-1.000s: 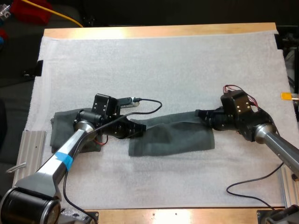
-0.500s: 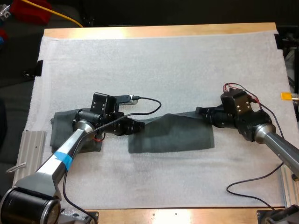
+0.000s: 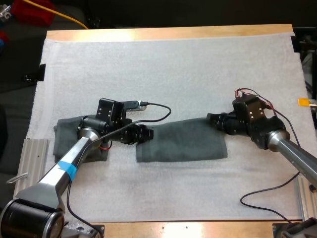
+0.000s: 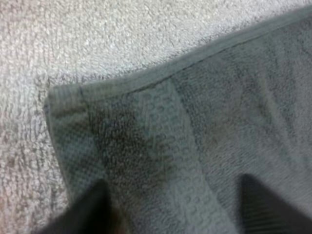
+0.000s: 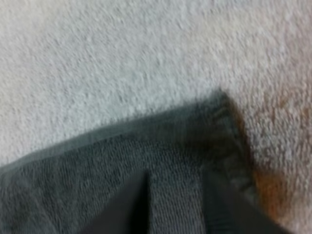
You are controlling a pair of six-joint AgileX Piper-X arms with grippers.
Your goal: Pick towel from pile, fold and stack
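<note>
We have laid the towel (image 3: 181, 141) flat on the surface (image 3: 173, 74), left fingers (image 4: 92, 209) and right fingers (image 5: 129, 207) open, ready for folding.

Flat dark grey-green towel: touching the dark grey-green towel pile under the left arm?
Apart. High view shows bare white mat between the flat dark grey-green towel and the dark grey-green towel pile.

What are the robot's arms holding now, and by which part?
The left end effector is open over a corner of the towel, holding nothing. The right end effector sits at the opposite corner; its hold cannot be told.
</note>
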